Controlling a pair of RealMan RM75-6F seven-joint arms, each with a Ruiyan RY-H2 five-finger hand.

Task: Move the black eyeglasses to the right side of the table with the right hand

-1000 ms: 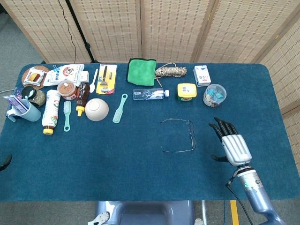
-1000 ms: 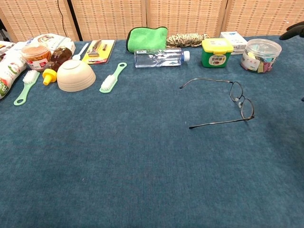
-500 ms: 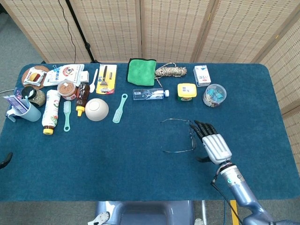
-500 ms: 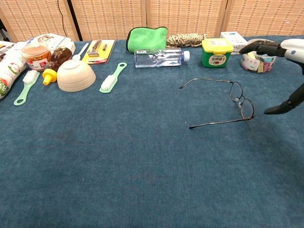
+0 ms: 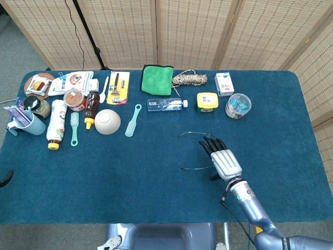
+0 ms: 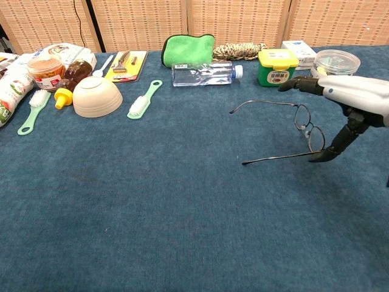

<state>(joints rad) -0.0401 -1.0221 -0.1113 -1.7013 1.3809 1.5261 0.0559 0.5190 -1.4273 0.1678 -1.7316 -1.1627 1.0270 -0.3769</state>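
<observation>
R hand (image 5: 222, 160) hovers palm-down over the lens end of the black eyeglasses (image 6: 285, 131), fingers (image 6: 304, 84) straight & slightly apart, thumb angled down to the cloth just beside the frame; holding nothing. Glasses lie mid-table, temples open toward robot's L. Chest view shows the gap between palm & frame; head view hides the lenses under the hand, only temples visible. L hand barely seen at L edge of head view, state can't tell. Behind: water bottle (image 6: 205, 73), green-yellow jar (image 6: 278, 66), clear tub (image 5: 238, 105), green cloth (image 5: 157, 79), bowl (image 6: 96, 95).
</observation>
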